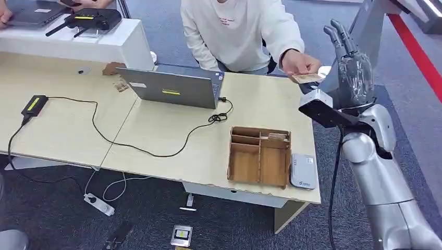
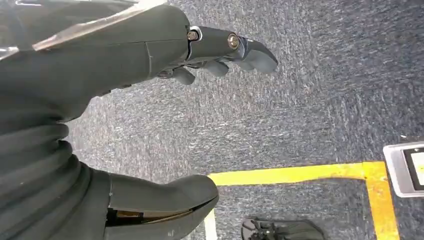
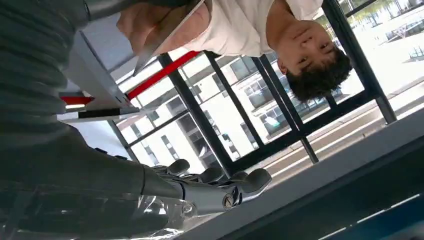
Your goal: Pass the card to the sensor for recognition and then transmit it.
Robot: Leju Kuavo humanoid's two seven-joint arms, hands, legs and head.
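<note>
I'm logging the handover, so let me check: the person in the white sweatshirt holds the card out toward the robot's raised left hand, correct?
Not quite. The raised hand is the robot's right hand, as the head view shows. The person in the white sweatshirt does hold the card out toward it. The left hand hangs over the carpet floor, holding nothing.

Our right arm (image 1: 383,182) is a shiny silver tube with round, smooth parts. A black cable (image 1: 333,192) runs down its side. A black box (image 1: 324,112) sits at the wrist, at about nine o'clock from the silver elbow piece. Our right hand (image 1: 352,67) has dark grey fingers and a see-through cover over the palm. Close up, we see a small round screw (image 3: 228,201) near one fingertip. Our left hand (image 2: 220,52) has a grey ribbed cover, a thick grey thumb (image 2: 165,200) and two round screws.
</note>
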